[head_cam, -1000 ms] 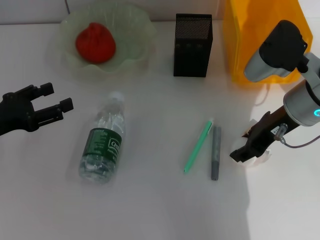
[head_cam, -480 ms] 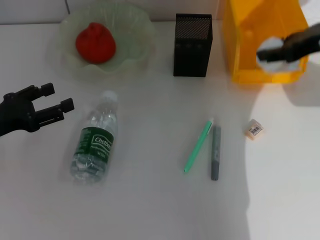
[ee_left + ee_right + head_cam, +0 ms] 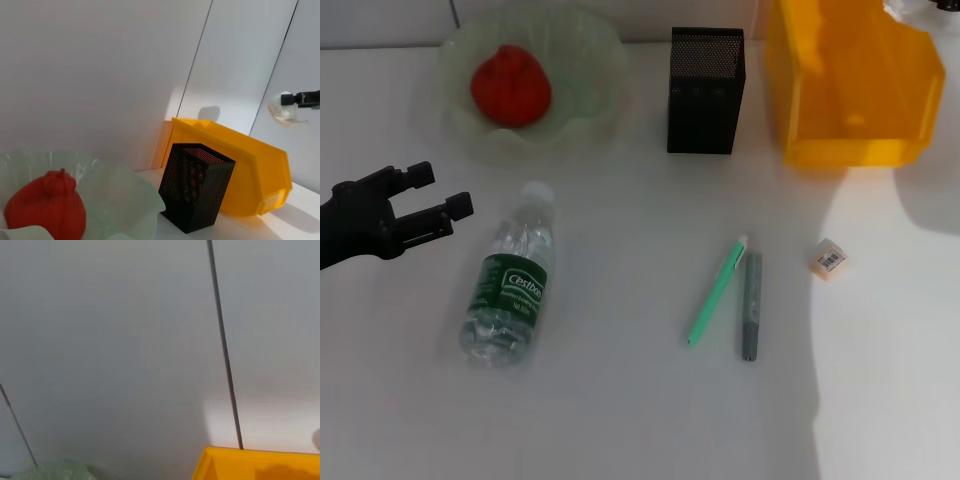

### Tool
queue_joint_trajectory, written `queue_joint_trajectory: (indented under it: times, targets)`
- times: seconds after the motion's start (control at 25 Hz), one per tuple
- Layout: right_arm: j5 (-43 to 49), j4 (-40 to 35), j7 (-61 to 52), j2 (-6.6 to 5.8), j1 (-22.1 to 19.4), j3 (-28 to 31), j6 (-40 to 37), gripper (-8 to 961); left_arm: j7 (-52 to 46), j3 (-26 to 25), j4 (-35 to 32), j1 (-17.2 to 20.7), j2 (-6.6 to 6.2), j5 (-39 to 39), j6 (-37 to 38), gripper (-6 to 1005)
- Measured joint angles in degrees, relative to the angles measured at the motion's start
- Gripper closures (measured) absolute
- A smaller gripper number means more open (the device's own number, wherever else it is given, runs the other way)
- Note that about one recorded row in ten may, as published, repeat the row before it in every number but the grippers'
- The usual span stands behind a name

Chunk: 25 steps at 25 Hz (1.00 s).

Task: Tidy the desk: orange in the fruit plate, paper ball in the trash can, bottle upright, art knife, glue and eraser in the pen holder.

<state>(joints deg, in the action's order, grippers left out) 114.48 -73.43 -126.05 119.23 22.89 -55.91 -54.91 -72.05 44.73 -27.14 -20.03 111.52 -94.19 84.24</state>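
The orange (image 3: 510, 85) lies in the fruit plate (image 3: 582, 122); both also show in the left wrist view, orange (image 3: 46, 206) and plate (image 3: 122, 192). The bottle (image 3: 510, 290) lies on its side. My left gripper (image 3: 428, 198) is open and empty, just left of the bottle's cap. A green pen-shaped tool (image 3: 717, 290) and a grey one (image 3: 751, 305) lie side by side; I cannot tell which is knife or glue. The eraser (image 3: 827, 258) lies to their right. In the left wrist view my right gripper (image 3: 290, 100) holds the paper ball (image 3: 280, 107) high above the trash can (image 3: 850, 90).
The pen holder (image 3: 707, 90) stands upright between the fruit plate and the trash can, at the back of the white desk. A wall rises right behind them. In the head view the right arm shows only as a sliver at the top right edge.
My right gripper lifted the paper ball from the desk beside the eraser, carried it up over the trash can and almost out of the head view. The bottle rolled slightly left.
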Motion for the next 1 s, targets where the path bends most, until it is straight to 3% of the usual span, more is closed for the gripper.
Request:
queue_joint_trajectory:
  times: [0.16,0.32,0.48,0.56,0.6,0.68,0.72,0.76,0.92,0.96,1.0]
  targets:
    - [-0.47,2.01,0.68,-0.03,0.04,0.09,1.34,447,-0.57,0.0,-0.26,-0.17,0.05,-0.07,0.03,170]
    - [-1.11,1.86,0.72,-0.04,-0.48,0.4,0.78,281,-1.03,0.0,-0.43,-0.2,0.05,0.1,0.41,169]
    - [-9.47,1.16,3.36,-0.13,-3.37,1.49,-3.21,172,-5.06,-0.59,-4.08,0.08,0.44,0.25,3.52,169]
    - [-20.97,1.74,11.86,-0.16,-6.34,4.65,-12.16,127,-10.44,-1.57,-9.56,0.48,1.44,0.07,5.21,169]
    - [-20.97,1.74,11.86,-0.16,-6.34,4.65,-12.16,127,-10.44,-1.57,-9.56,0.48,1.44,0.07,5.21,170]
    - [-30.8,5.26,22.1,0.01,-8.78,7.46,-23.68,127,-17.08,-0.72,-16.57,0.43,2.72,-1.29,5.54,170]
    - [-30.8,5.26,22.1,0.01,-8.78,7.46,-23.68,127,-18.8,-0.45,-18.32,0.32,3.17,-2.06,5.59,170]
    - [-35.27,9.07,28.8,-0.09,-10.03,8.71,-31.29,127,-21.42,-0.03,-21.28,0.1,3.89,-3.4,5.67,170]
    - [-36.8,14.66,35.56,-0.17,-10.78,11.19,-39.98,126,-23.77,0.26,-24.05,-0.2,4.63,-4.68,5.66,170]
    - [-36.01,19.3,40.44,-0.39,-10.83,12.75,-45.92,126,-23.77,0.26,-24.05,-0.2,4.63,-4.68,5.66,170]
    - [-35.5,21.0,42.16,-0.52,-10.84,12.94,-47.59,126,-32.48,2.62,-33.78,-1.35,6.78,-10.21,5.3,170]
